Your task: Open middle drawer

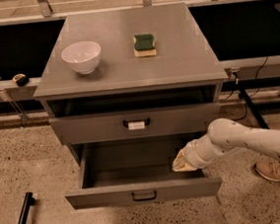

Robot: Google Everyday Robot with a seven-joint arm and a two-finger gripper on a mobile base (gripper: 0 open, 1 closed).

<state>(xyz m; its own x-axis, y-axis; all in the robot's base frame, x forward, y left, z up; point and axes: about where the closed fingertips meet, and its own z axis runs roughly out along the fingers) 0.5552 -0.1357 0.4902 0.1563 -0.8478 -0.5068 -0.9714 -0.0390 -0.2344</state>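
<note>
The middle drawer [103, 197] is the wide grey one with a small black loop handle [144, 196]. It stands pulled far out of the cabinet, and its inside looks empty. My gripper [181, 163] is at the end of the white arm [242, 141] that comes in from the right. It sits over the right inner part of this drawer, behind the drawer front and below the top drawer. The top drawer [87, 129], with a white tag [136, 125] on its handle, stands slightly out. The third drawer is hidden under the open one.
A white bowl [81, 56] and a green-and-yellow sponge [144, 44] sit on the cabinet top [184, 60]. A shoe [277, 170] is on the speckled floor at the right. A black stand leg [24, 217] is at the lower left. Cables and rails run behind the cabinet.
</note>
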